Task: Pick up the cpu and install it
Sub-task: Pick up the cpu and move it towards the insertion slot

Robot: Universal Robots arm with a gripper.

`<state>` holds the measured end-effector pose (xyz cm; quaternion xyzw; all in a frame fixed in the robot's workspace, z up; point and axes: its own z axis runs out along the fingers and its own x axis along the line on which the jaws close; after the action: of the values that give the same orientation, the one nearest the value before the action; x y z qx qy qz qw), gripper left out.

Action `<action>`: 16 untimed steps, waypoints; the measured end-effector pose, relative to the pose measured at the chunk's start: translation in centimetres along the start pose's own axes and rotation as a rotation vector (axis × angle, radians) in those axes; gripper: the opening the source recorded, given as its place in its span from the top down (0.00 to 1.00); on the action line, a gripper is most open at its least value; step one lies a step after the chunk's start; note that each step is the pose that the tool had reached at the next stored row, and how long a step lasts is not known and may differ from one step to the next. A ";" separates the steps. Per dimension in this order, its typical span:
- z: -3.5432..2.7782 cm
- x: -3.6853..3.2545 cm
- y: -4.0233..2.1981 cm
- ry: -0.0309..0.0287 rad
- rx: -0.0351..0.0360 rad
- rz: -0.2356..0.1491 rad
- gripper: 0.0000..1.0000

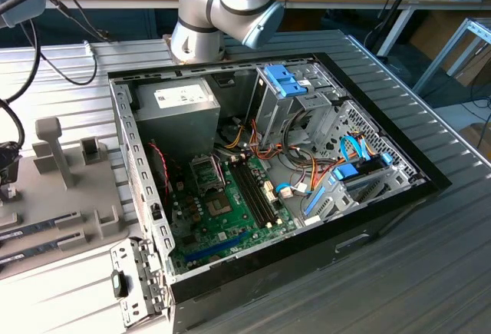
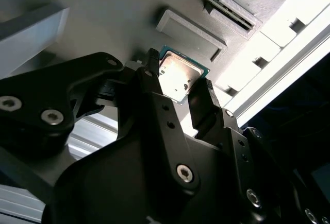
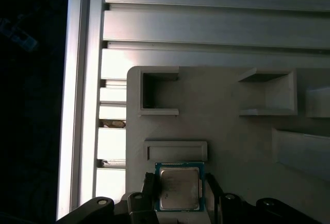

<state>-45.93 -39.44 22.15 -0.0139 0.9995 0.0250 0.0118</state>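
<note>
The cpu is a small square chip with a silver top and a thin green rim. It sits at the grey fixture plate, just beside a low rectangular block. My gripper is shut on the cpu, its black fingers pressed against two opposite edges. Whether the chip is lifted off the plate I cannot tell. In the exterior view the green motherboard lies inside the open computer case, with the silver socket frame near its far end.
The case holds a power supply, drive cages with blue clips and bundles of cables. On the exterior view's left, the fixture plate carries upright grey blocks. Ribbed aluminium tabletop surrounds it, with a table edge close by.
</note>
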 end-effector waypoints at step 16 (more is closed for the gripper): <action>-0.42 -0.01 0.02 0.0000 -0.0007 0.000 0.53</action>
<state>-45.93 -39.44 22.57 -0.0139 0.9995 0.0253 0.0118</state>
